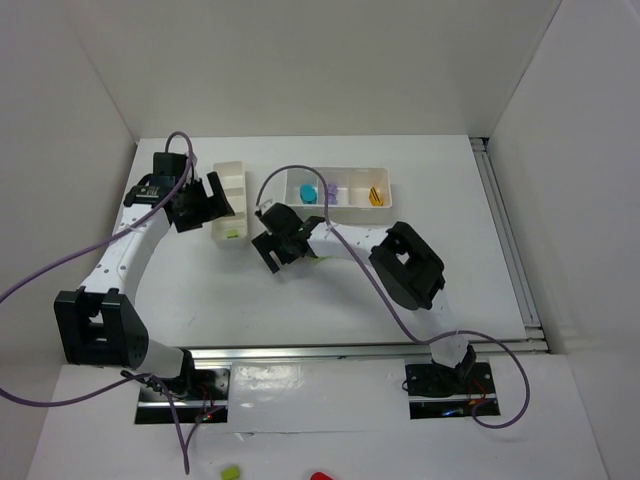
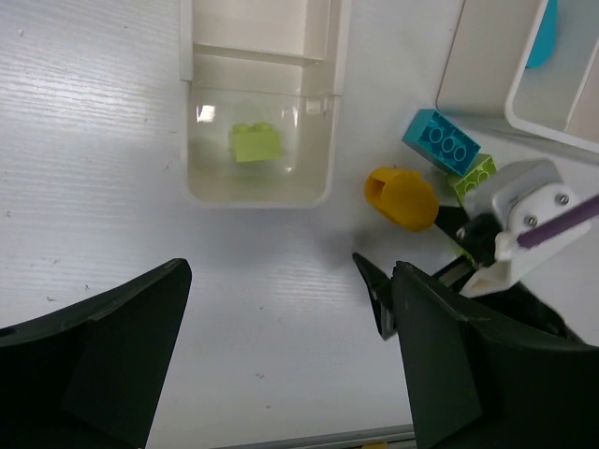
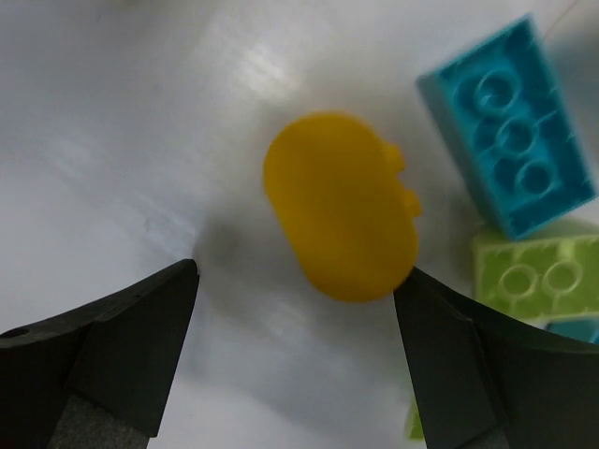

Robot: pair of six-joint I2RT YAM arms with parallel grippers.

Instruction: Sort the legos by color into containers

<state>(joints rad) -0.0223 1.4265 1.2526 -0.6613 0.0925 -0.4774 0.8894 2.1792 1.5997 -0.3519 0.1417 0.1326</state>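
Note:
A rounded yellow lego [image 3: 339,220] lies on the table between the open fingers of my right gripper [image 3: 295,318], its lower end close to the right fingertip. A teal lego [image 3: 510,126] and a lime lego [image 3: 538,276] lie just to its right. In the top view the right gripper [image 1: 272,245] covers these pieces. My left gripper [image 2: 290,365] is open and empty, hovering near the end of the narrow container [image 2: 323,140], which holds one lime lego [image 2: 255,143]. The long container [image 1: 385,178] holds a teal piece [image 1: 307,192], a purple piece [image 1: 330,195] and a yellow piece [image 1: 375,196].
Both arms lie close together by the two trays. A tip of the right gripper's finger [image 2: 374,295] shows beside the left gripper's right finger. A metal rail [image 1: 510,240] runs along the table's right edge.

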